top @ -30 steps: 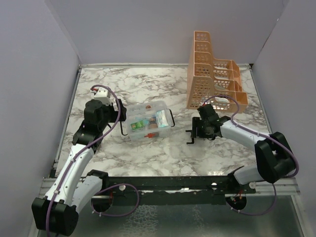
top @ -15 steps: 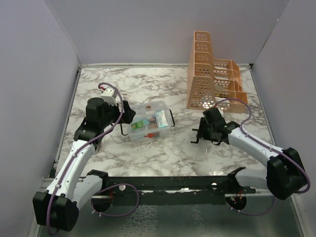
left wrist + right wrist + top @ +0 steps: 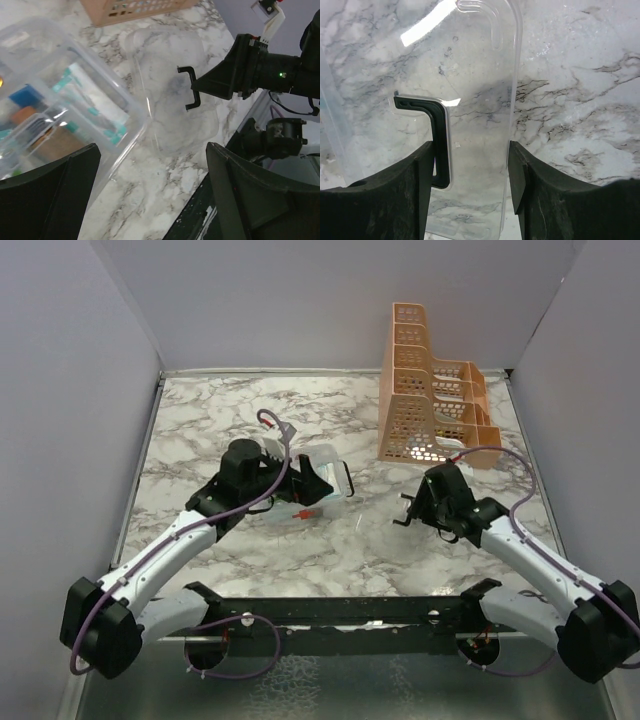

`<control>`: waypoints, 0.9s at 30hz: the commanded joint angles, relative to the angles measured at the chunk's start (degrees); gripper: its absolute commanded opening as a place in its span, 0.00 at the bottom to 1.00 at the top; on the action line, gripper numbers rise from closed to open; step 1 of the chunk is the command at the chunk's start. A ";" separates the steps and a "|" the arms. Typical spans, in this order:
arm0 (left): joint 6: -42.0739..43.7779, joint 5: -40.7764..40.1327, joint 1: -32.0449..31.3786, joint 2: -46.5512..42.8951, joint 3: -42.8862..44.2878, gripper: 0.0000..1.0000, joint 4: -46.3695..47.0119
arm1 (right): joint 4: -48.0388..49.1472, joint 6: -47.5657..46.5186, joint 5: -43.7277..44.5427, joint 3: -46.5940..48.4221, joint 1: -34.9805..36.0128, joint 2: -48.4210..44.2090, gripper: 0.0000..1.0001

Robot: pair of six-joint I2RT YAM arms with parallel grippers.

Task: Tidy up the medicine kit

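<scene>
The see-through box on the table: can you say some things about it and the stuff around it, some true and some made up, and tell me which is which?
1. The clear box has its lid on. False: the lid is in the right gripper beside the box.
2. The orange rack stands at the back right of the table. True.
3. The left gripper is open. True.
4. The right gripper is holding a medicine packet. False: it is holding the lid of the box.
5. The clear box is empty. False: there are packets and other small things inside.
</scene>
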 commanded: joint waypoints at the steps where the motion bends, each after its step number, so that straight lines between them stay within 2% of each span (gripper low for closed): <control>1: -5.43 -2.18 -5.54 5.21 2.50 0.90 8.00 | -2.99 3.52 3.34 0.46 0.13 -6.65 0.50; 7: -5.98 -2.78 -10.47 11.73 5.98 0.89 9.54 | -8.31 4.20 6.09 3.34 0.19 -13.25 0.51; 12: -9.75 -2.36 -13.10 13.87 4.67 0.88 14.55 | -9.86 5.55 4.91 6.30 0.18 -16.58 0.51; 20: -16.30 -6.17 -17.40 10.27 -0.72 0.86 21.22 | -7.57 9.47 0.52 10.37 0.20 -18.61 0.51; 27: -21.71 -11.15 -19.98 7.92 -5.19 0.83 28.32 | -3.07 14.78 -4.81 9.64 0.17 -19.42 0.51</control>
